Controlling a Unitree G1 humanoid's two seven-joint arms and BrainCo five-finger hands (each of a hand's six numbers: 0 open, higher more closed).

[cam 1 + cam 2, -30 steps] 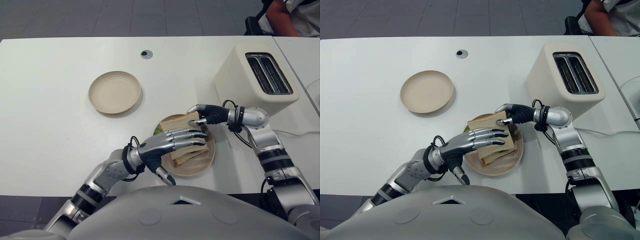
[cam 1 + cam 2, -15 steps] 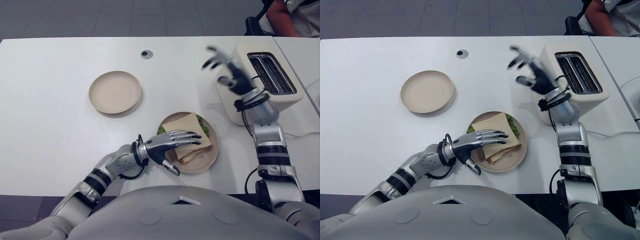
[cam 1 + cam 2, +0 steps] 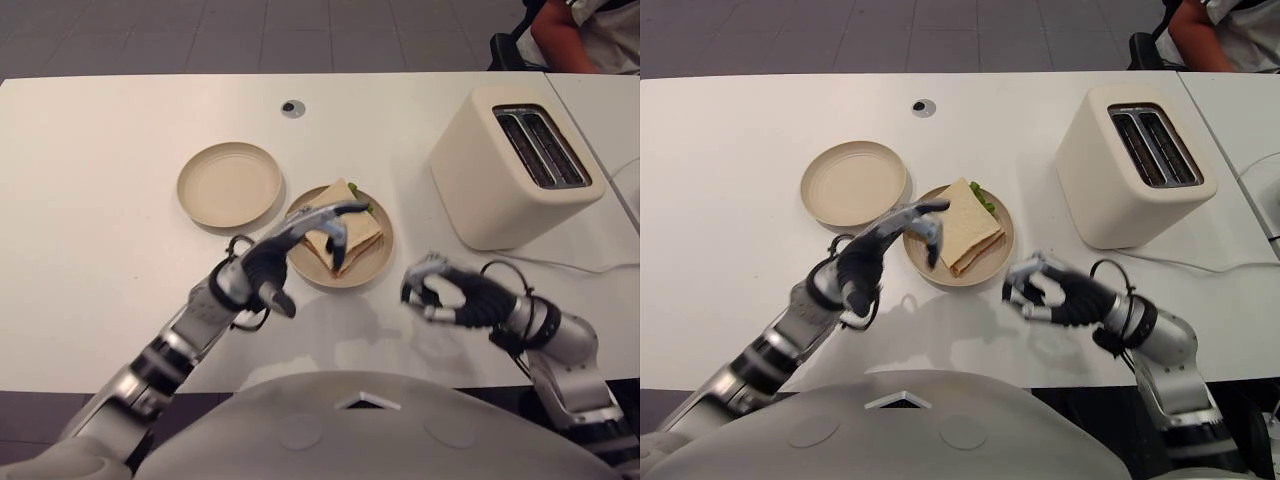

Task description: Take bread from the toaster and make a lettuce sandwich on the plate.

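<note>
A cream toaster (image 3: pixel 510 165) is seen toward the far right of the white table (image 3: pixel 100 200), its two slots facing up, and every place below is given from it. The plate (image 3: pixel 360 278) is set to the toaster's left and slightly nearer the robot. The sandwich (image 3: pixel 348 235) is laid on this plate, two bread slices stacked, and a bit of green lettuce (image 3: pixel 982 197) can be seen at its far edge. Farther left of the toaster, just beside that plate, a second plate (image 3: pixel 230 184) of the same colour is placed. The left hand (image 3: pixel 285 258) is held at the side of the sandwich plate away from the toaster. Its fingers (image 3: pixel 330 213) are spread loosely above the plate's rim and the near corner of the bread, and nothing is grasped. There is no contact with the bread. The right hand (image 3: pixel 445 295) is held in front of the toaster, toward the robot, above bare table. Its fingers are curled inward and nothing is held.
</note>
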